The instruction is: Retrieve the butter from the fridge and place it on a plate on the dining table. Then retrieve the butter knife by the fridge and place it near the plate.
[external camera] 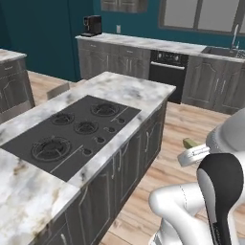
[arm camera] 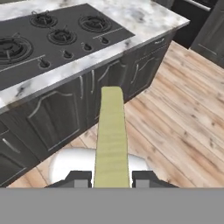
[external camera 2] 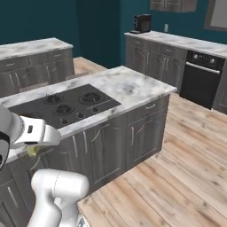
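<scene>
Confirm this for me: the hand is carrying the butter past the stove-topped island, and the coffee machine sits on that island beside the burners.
Wrong on the coffee machine: the left base view shows it on the back counter by the wall, not on the island. The rest stands: in the hand view the hand holds the butter beside the island.

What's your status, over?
Fingers shut on the butter, held above wood floor. Stove-topped counter close ahead. Nothing touching the butter besides the fingers.
</scene>
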Motion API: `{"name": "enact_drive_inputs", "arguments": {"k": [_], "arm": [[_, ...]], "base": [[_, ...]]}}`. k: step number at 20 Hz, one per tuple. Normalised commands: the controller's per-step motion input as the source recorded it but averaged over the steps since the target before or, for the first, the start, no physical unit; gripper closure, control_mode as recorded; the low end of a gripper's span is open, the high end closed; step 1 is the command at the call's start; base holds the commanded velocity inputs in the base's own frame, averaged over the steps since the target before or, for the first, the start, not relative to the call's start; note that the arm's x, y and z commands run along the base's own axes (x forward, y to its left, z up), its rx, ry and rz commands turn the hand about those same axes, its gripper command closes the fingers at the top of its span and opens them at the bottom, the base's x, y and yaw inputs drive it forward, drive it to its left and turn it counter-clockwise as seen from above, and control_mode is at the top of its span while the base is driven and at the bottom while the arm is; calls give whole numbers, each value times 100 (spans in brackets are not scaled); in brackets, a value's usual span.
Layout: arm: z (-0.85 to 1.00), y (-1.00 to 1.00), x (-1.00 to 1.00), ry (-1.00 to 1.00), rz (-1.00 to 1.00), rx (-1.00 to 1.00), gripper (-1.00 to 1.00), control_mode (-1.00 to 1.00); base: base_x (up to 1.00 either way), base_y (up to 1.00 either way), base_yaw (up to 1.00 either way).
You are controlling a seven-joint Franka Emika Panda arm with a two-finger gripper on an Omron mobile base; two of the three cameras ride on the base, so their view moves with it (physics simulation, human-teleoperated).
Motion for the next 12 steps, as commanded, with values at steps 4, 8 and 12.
{"name": "enact_drive_inputs", "arguments": {"k": [4,8,12], "arm": [[0,0,0,0,0,0,100,100],[0,0,0,0,0,0,100,100],[0,0,0,0,0,0,100,100]], "base": [[57,-18,-11],[75,-37,-54],[90,-9,-57]]}}
